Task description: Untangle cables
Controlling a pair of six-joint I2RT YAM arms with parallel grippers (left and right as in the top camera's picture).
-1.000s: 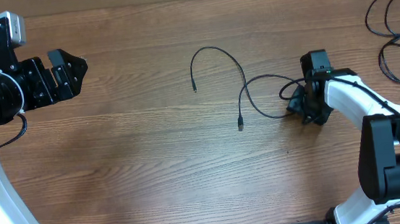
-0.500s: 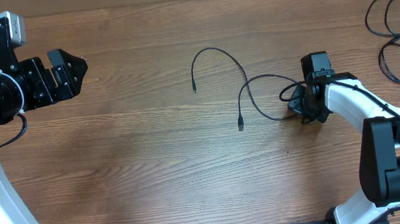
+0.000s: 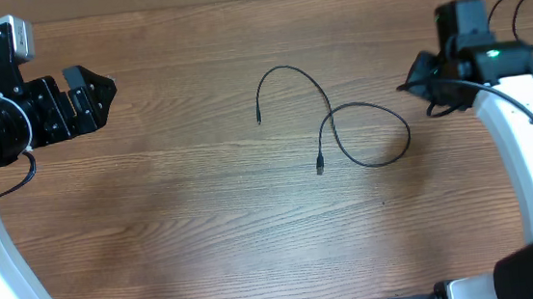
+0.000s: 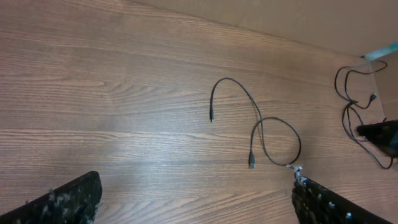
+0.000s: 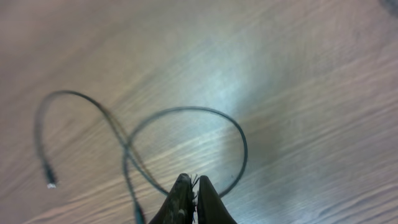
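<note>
A single thin black cable [image 3: 283, 67] [image 4: 233, 79] [image 5: 186, 108] lies loose in the middle of the wooden tabletop [image 3: 205, 223]. One small plug end points down at the left. From there the cord arches up and over to the right, drops, crosses itself once and swings out into a round loop. Its other plug end rests just below the crossing. Nothing lies on it or pins it. The right hand [image 3: 423, 85] [image 5: 189, 186] hangs up and to the right of that loop. In the overhead view it is near the loop but apart from it. Its wrist camera shows its two fingers [image 5: 180, 199] pressed together with nothing between them, their tips pointing at the loop's near edge. The white right arm [image 3: 522, 137] runs down the right side of the tabletop. At the far right edge it partly covers a second group of thin black cables [image 4: 351, 102]. These lie as several overlapping strands well apart from the middle cord, and how they cross under the arm is hidden. The left hand [image 3: 97, 95] [image 4: 196, 186] sits far off at the left edge, well clear of everything. Its fingers [image 4: 68, 199] are spread wide and hold nothing. In its wrist view the middle cable shows between them, over bare wood, and the far group lies off to the right.
</note>
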